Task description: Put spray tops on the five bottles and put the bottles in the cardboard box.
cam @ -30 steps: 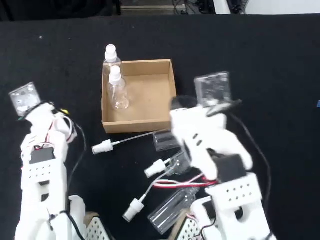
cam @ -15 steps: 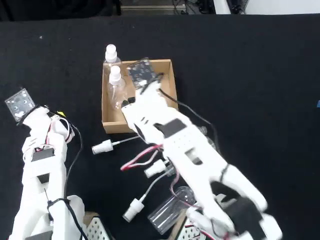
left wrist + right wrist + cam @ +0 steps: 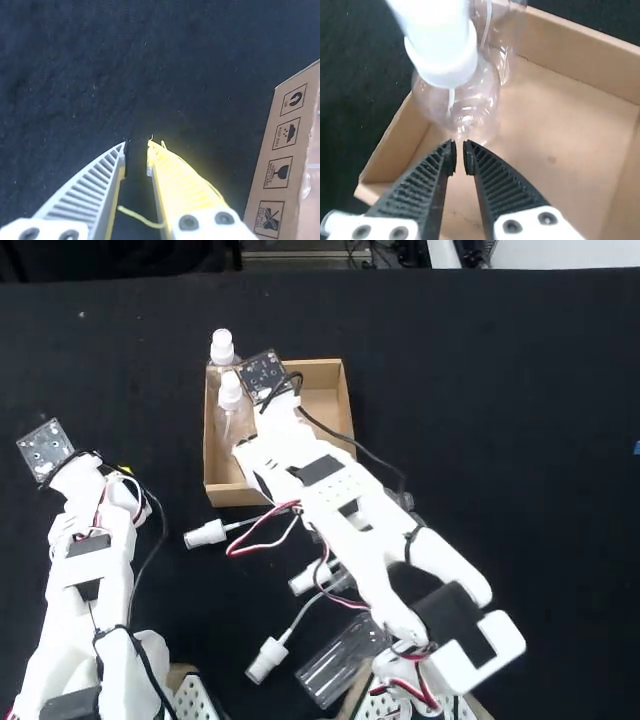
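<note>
The right gripper hangs low over the box, its black fingers all but closed and holding nothing. The tips are just beside the base of a capped bottle standing upright in a corner. A second bottle, also capped, stands right behind it, which makes two in the box.

The left gripper hovers over the black table near the box's outer wall, with a narrow gap between its fingers and nothing in it.

Three spray tops lie loose on the table in front of the box: one, another and a third. One uncapped bottle lies on its side nearby; the right arm hides whatever lies under it.
</note>
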